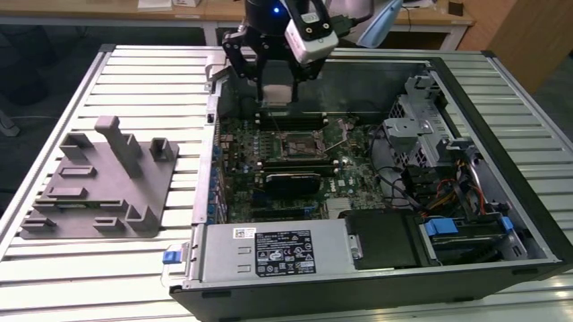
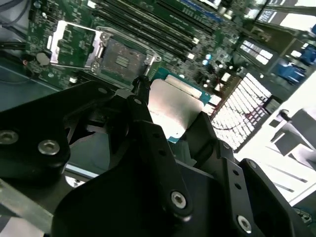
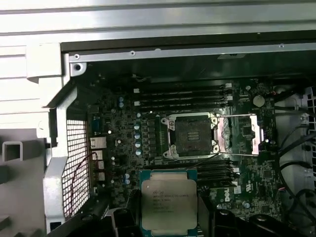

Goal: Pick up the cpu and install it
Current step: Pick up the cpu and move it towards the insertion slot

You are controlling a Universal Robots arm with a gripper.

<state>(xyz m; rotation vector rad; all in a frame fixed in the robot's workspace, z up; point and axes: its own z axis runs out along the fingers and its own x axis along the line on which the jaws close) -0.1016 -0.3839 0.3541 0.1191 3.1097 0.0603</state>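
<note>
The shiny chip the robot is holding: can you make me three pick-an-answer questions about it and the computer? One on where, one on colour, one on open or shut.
1. Where is the cpu?
A) on the floor
B) in the claw, over the motherboard
C) on a chair

2. What colour is its top?
A) silver
B) red
C) blue

3. How is the socket?
A) covered up
B) filled with a chip
C) empty, lid open

Answers:
1 B: the claw grips its edges above the board.
2 A: it shines silver in both wrist views.
3 C: the bare socket shows, with its lid flipped aside.
</note>
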